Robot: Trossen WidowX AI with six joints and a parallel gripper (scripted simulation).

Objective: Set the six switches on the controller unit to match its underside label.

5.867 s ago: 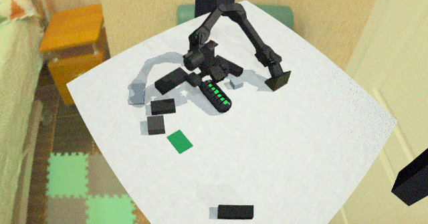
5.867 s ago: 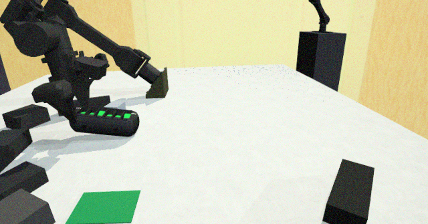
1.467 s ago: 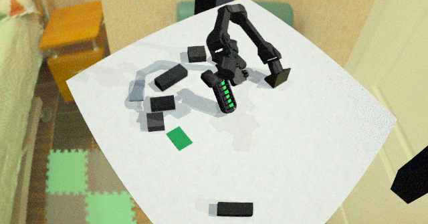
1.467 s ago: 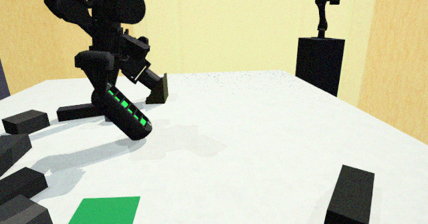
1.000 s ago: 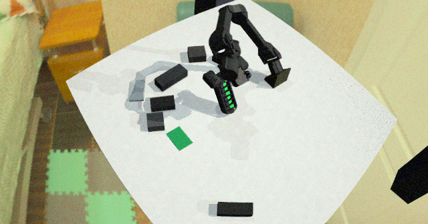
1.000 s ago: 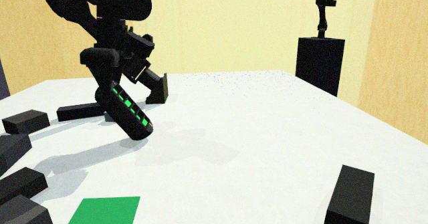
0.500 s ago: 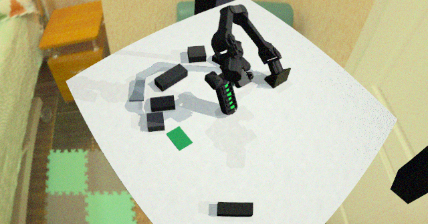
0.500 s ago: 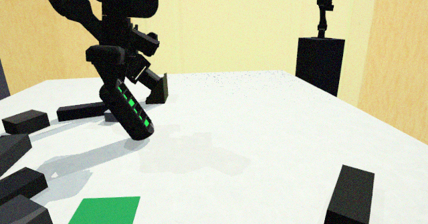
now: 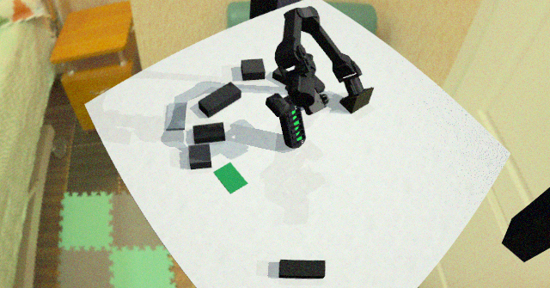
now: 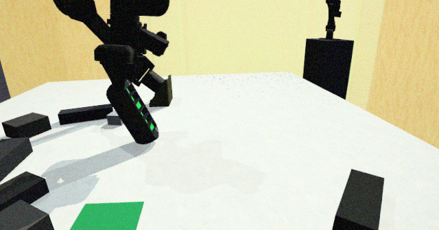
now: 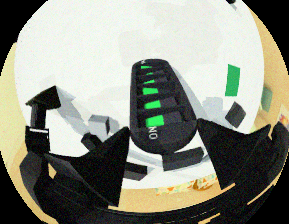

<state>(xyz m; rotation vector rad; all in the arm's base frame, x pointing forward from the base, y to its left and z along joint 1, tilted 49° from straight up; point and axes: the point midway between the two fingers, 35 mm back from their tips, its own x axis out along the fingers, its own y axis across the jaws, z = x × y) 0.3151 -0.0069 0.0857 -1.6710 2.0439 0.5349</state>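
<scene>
The dark grey controller unit (image 9: 292, 127) (image 10: 136, 117) (image 11: 156, 111) is tilted steeply, its upper end raised and its lower end touching or just above the white bench (image 9: 387, 172) (image 10: 260, 120). Its switch side faces outward, and several switches show green. The label on the underside is not visible in any view. My gripper (image 9: 284, 104) (image 10: 118, 87) (image 11: 164, 127) is shut on the unit's upper end, with one finger on each long side, as the wrist view shows.
Several dark blocks (image 9: 219, 99) (image 9: 209, 132) (image 9: 199, 156) (image 9: 253, 69) lie left of the unit. A flat green card (image 9: 230, 177) (image 10: 108, 215) lies in front of them. Another dark block (image 9: 302, 268) (image 10: 360, 200) lies near the front edge. The arm's base (image 9: 357, 99) stands to the right.
</scene>
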